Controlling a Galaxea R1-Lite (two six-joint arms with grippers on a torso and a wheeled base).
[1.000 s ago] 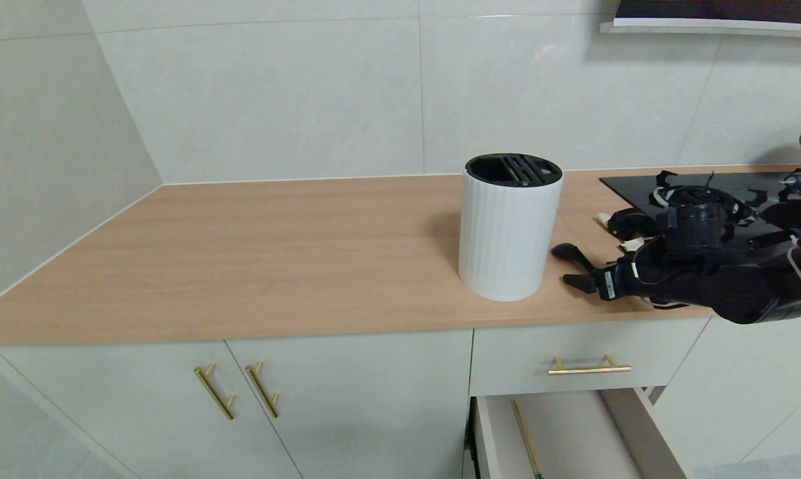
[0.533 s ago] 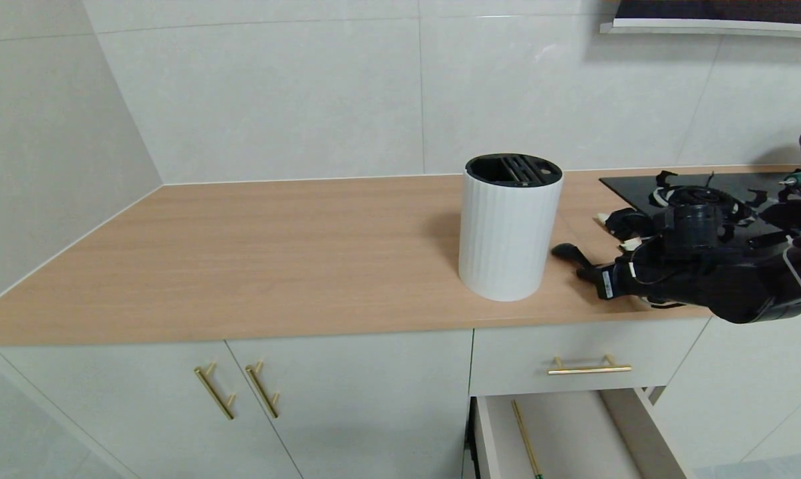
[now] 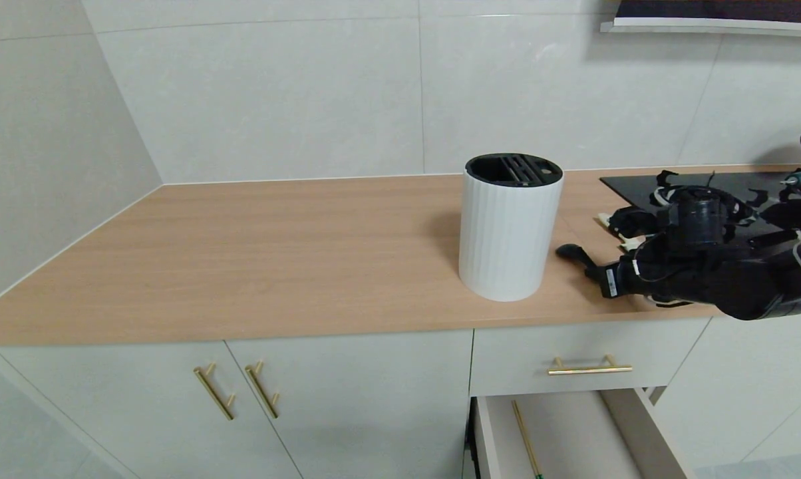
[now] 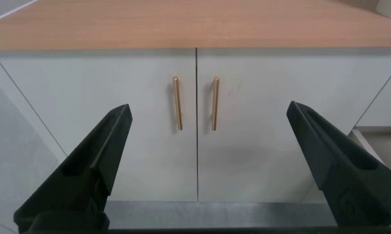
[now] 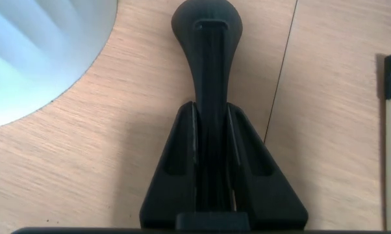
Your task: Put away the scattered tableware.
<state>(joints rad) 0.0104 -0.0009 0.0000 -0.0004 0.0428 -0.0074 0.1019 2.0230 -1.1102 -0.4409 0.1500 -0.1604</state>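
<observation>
A black-handled utensil [image 3: 569,252] lies on the wooden counter [image 3: 294,253], just right of the white ribbed holder [image 3: 509,229] with a black slotted top. My right gripper [image 3: 595,269] is low over the counter and shut on that handle. In the right wrist view the rounded handle end [image 5: 206,29] sticks out past my right gripper [image 5: 210,114], with the holder's wall [image 5: 39,52] beside it. The rest of the utensil is hidden under the gripper. My left gripper [image 4: 208,162] is open in front of the cabinet doors, holding nothing.
A pale utensil [image 3: 605,219] lies on the counter behind my right gripper, near the black hob [image 3: 640,183]; its edge [image 5: 390,130] appears in the right wrist view. A drawer [image 3: 560,432] below stands open with a thin stick [image 3: 525,439] inside. Cabinet doors carry gold handles [image 4: 195,104].
My right gripper's fingers have come together on the black handle, and the wrist has shifted slightly away from the counter's front edge.
</observation>
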